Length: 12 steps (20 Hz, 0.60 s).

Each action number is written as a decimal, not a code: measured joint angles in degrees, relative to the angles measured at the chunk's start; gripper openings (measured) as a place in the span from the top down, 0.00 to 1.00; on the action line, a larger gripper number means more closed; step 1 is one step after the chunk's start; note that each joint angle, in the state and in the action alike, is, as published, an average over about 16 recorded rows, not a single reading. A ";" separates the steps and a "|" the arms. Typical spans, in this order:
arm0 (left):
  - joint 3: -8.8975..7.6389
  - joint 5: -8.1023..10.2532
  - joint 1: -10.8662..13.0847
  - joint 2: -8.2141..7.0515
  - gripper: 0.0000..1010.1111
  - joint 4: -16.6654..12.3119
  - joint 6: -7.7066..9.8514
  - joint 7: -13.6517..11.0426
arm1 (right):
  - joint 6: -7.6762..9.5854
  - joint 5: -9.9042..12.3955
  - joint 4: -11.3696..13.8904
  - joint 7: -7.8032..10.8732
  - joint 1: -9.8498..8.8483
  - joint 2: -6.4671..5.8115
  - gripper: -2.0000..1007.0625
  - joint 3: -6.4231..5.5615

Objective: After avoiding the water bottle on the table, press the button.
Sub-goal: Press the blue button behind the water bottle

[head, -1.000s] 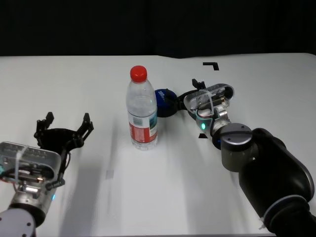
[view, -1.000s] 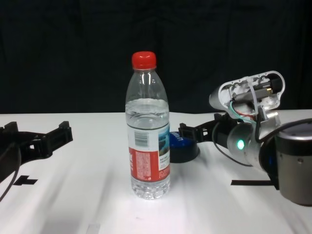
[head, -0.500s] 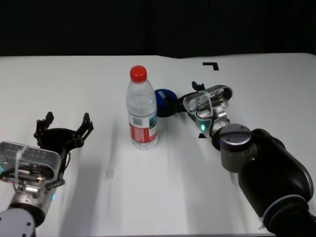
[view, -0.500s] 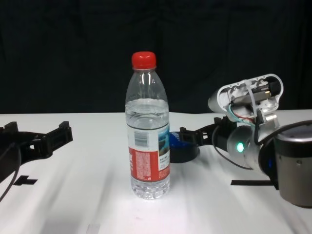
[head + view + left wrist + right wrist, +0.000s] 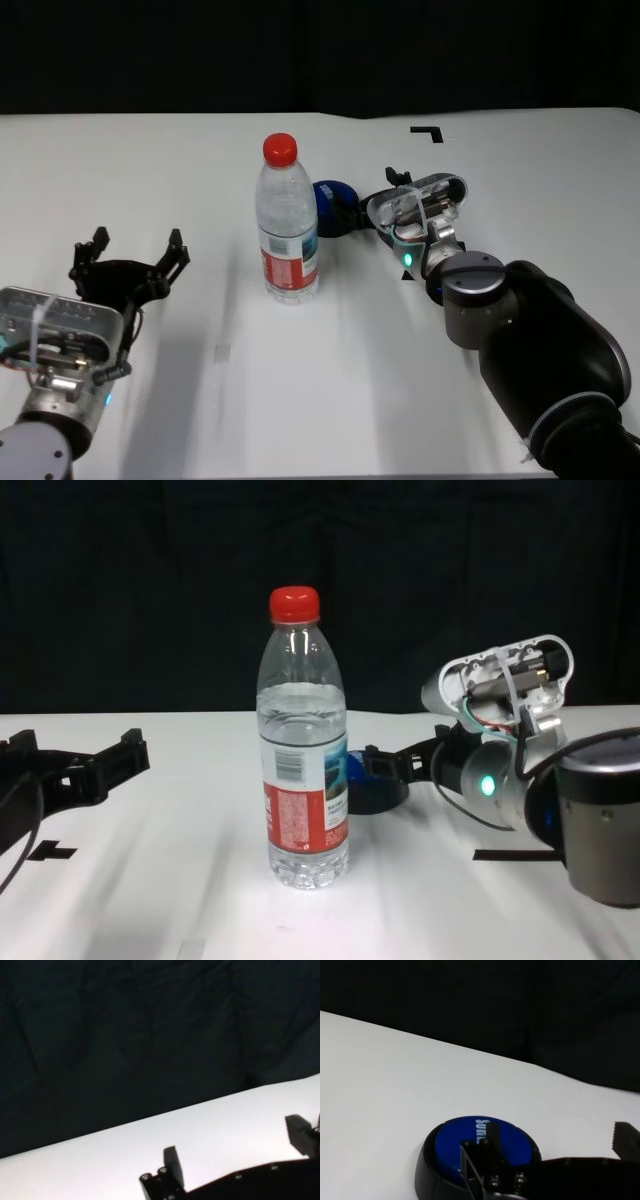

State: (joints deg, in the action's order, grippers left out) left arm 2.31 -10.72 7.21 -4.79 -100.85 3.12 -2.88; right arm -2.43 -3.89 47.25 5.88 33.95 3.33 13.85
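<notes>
Well left of the water bottle (image 5: 289, 221), left gripper (image 5: 132, 258) parked low over the white table (image 5: 200, 170), black jaws spread wide, holding nothing. Bottle itself clear ribbed plastic, red cap up, long axis vertical. Just behind and right of it, low blue dome button (image 5: 332, 206) on black base, partly blocked by the bottle. Right gripper (image 5: 555, 1142) at the button, jaws apart, one fingertip (image 5: 494, 1136) over the blue top.

Count on white table (image 5: 300, 400): one clear plastic red-capped water bottle (image 5: 288, 225); one blue dome button (image 5: 334, 208); two black grippers.
</notes>
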 joint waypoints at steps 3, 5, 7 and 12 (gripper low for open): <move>0.00 0.00 0.00 0.00 0.01 0.00 0.00 0.00 | -0.05 0.01 0.03 0.02 0.07 0.04 0.00 -0.05; 0.00 0.00 0.00 0.00 0.01 0.00 0.00 0.00 | -0.11 0.08 0.29 0.04 0.06 0.06 0.00 -0.13; 0.00 0.00 0.00 0.00 0.01 0.00 0.00 0.00 | -0.18 0.18 0.72 0.07 -0.02 0.06 0.00 -0.23; 0.00 0.00 0.00 0.00 0.01 0.00 0.00 0.00 | -0.29 0.60 2.75 0.11 -0.62 0.02 0.00 -0.56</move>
State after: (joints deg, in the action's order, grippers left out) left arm 2.31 -10.72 7.21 -4.79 -100.85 3.12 -2.88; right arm -2.72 -3.29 50.00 5.98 33.33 3.35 13.30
